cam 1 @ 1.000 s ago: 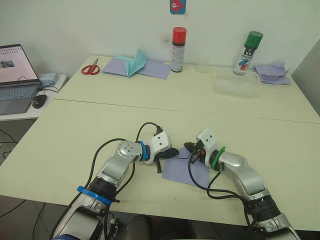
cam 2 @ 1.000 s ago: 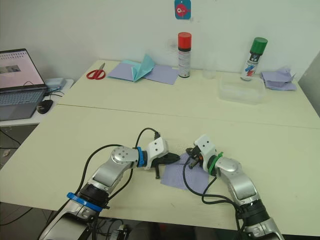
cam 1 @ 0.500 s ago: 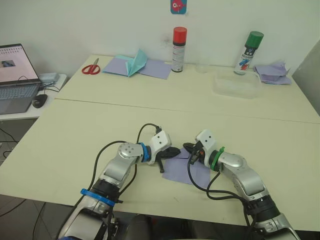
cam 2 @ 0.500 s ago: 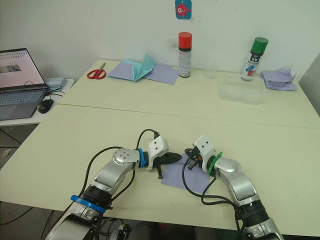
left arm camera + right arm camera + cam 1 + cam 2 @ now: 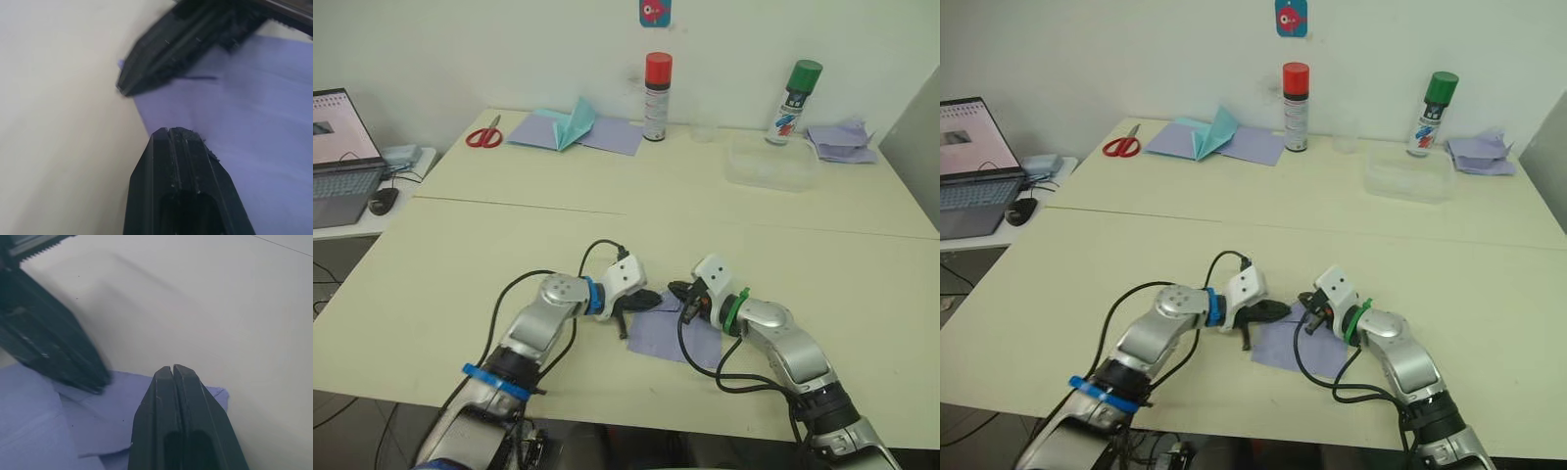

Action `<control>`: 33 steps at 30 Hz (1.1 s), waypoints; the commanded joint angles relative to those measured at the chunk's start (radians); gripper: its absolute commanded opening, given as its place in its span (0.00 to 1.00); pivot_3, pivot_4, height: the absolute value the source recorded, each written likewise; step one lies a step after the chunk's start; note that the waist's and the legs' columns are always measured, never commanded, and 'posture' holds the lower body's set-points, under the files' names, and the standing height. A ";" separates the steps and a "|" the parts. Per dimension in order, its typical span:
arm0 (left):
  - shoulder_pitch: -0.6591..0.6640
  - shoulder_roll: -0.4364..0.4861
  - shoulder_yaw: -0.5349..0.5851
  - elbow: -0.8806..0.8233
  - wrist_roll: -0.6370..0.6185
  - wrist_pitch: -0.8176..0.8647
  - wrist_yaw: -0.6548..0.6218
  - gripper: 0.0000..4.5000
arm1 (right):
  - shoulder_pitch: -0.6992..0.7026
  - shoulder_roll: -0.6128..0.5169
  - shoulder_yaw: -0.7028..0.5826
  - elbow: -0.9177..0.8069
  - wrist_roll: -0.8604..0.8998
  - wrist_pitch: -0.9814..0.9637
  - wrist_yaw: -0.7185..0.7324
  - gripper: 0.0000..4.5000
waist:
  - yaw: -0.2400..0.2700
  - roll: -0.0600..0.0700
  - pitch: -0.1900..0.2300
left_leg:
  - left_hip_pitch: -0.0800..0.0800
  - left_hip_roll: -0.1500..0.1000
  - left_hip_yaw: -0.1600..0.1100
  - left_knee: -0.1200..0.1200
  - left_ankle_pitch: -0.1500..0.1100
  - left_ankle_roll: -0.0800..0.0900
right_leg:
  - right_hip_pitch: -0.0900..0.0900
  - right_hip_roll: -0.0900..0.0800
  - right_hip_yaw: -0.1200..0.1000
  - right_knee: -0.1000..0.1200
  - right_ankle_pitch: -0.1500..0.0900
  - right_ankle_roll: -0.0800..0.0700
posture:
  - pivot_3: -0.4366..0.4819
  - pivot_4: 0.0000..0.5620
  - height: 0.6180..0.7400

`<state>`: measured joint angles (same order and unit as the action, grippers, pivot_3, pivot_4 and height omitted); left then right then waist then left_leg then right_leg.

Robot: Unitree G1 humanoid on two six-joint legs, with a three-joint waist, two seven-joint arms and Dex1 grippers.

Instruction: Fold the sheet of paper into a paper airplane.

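Observation:
The sheet of paper, pale lavender-blue, lies flat near the table's front edge between my two arms. In the right wrist view one corner of the sheet shows a creased flap. My left gripper is shut, its tip resting at the sheet's far left corner. My right gripper is shut too and points at the same corner from the right. The two tips nearly meet. In the left wrist view my shut left gripper sits over the paper's edge.
Along the back of the table stand red scissors, wider lavender sheets with a teal paper shape, a red-capped spray can, a green-capped can, a clear plastic container and crumpled lavender papers. A laptop sits far left.
The whole picture has shifted a little, so the camera moved. My right gripper tip has edged slightly towards the left one; the paper lies as before.

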<state>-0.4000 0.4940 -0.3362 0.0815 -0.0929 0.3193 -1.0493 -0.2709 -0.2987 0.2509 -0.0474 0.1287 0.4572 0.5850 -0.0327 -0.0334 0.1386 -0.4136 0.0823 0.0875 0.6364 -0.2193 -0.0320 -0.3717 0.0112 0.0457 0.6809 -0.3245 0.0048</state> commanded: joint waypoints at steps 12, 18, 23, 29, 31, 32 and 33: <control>0.003 0.013 0.169 -0.179 -0.216 0.219 0.035 0.00 | 0.019 -0.013 0.020 0.044 -0.022 0.002 0.015 0.00 | 0.004 -0.001 0.002 | -0.001 -0.002 0.000 -0.001 0.000 0.000 | -0.001 -0.002 0.000 0.000 -0.001 -0.001 | 0.48 0.27 1.00; -0.023 -0.060 0.027 -0.038 -0.089 0.100 0.059 0.00 | 0.022 -0.017 0.012 0.027 -0.015 0.004 0.016 0.00 | 0.001 -0.001 0.002 | -0.002 -0.003 0.001 -0.001 0.000 0.000 | -0.002 -0.002 0.001 0.000 -0.001 -0.001 | 0.48 0.27 1.00; -0.042 -0.072 -0.050 0.064 -0.015 0.037 0.050 0.00 | 0.023 -0.033 0.007 -0.007 -0.014 -0.005 0.028 0.00 | 0.003 -0.001 0.002 | -0.002 -0.002 0.000 -0.002 0.000 0.000 | -0.001 -0.001 0.001 0.000 -0.001 -0.001 | 0.48 0.27 1.00; -0.058 -0.077 -0.086 0.138 0.022 0.003 0.038 0.00 | 0.044 -0.090 -0.123 -0.221 0.136 0.183 0.059 0.14 | 0.009 -0.001 0.002 | -0.002 -0.004 0.000 -0.001 0.000 0.000 | -0.001 -0.003 0.001 0.000 -0.001 -0.001 | 0.48 0.27 1.00; -0.057 -0.084 -0.085 0.144 0.021 -0.001 0.038 0.00 | 0.074 -0.146 -0.164 -0.298 0.176 0.267 0.073 0.30 | 0.012 -0.001 0.002 | -0.003 -0.005 0.000 -0.001 0.000 0.000 | -0.001 -0.004 0.001 0.000 -0.001 -0.001 | 0.48 0.27 1.00; -0.056 -0.088 -0.084 0.146 0.021 -0.001 0.039 0.00 | 0.090 -0.171 -0.183 -0.328 0.194 0.306 0.073 0.37 | 0.012 -0.001 0.002 | -0.003 -0.005 0.000 -0.001 0.000 0.000 | -0.001 -0.004 0.000 0.000 -0.001 -0.001 | 0.48 0.27 1.00; -0.056 -0.091 -0.084 0.149 0.022 -0.003 0.041 0.00 | 0.108 -0.195 -0.201 -0.356 0.210 0.350 0.071 0.45 | 0.013 -0.001 0.002 | -0.003 -0.004 0.000 -0.001 0.000 0.000 | -0.001 -0.004 0.000 -0.001 -0.001 -0.001 | 0.48 0.27 1.00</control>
<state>-0.4769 0.4050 -0.3867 0.1806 -0.1138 0.2970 -1.0159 -0.1783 -0.4746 0.0884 -0.3335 0.2982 0.7467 0.6496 -0.0200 -0.0340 0.1407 -0.4162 0.0777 0.0872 0.6353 -0.2189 -0.0316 -0.3722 0.0072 0.0457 0.6803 -0.3255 0.0040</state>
